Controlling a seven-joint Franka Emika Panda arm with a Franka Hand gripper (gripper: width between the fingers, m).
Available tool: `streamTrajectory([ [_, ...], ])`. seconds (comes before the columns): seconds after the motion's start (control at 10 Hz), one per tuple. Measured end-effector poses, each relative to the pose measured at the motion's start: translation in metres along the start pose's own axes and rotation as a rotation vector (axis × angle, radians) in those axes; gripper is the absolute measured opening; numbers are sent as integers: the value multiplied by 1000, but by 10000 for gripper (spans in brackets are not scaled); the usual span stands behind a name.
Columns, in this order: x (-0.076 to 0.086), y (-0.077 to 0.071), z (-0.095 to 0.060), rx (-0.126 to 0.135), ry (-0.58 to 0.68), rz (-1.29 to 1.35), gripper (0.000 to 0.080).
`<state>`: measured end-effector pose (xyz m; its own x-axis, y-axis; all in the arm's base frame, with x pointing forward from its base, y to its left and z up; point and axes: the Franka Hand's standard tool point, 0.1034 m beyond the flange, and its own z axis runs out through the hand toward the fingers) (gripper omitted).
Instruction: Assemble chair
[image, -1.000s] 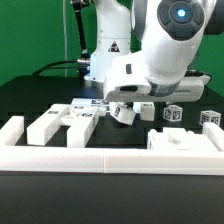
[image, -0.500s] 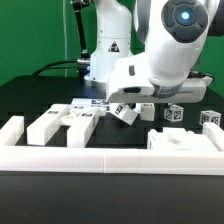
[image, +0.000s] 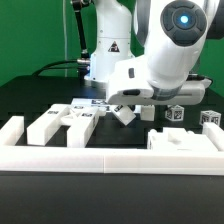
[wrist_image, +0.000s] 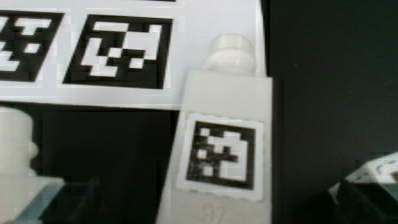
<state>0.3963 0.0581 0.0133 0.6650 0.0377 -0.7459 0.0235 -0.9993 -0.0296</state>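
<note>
Presently, the gripper (image: 122, 113) stands low over the table (wrist_image: 311, 100) with its jaws spread wide, closed on nothing. Between them, the wrist view shows one chair post (wrist_image: 224, 140) lying flat, tag uppermost, its pegged end reaching onto the marker board (wrist_image: 107, 50). Further out, the exterior view shows blocky chair pieces (image: 55, 125) at its left and a slab (image: 182, 142) at its right, both just behind the border rail (image: 110, 160).

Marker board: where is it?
Marker board lies flat mid-table, toward the exterior view's left, behind the loose chair pieces; wrist view shows a tagged chair bar at its corner.
</note>
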Motion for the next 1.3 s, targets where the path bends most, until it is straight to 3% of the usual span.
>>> streamTrajectory([
  [0.3,3,1,5,0,-2,0,649],
  [0.4,3,2,5,2,-2,2,487],
  [0.5,3,3,6,2,-4,3,487],
  [0.6,3,3,6,2,-5,3,349],
  [0.7,3,3,7,2,-5,3,290],
  [1.1,6,1,-4,3,10,-7,290],
  [1.3,8,-1,-27,5,34,-56,290],
])
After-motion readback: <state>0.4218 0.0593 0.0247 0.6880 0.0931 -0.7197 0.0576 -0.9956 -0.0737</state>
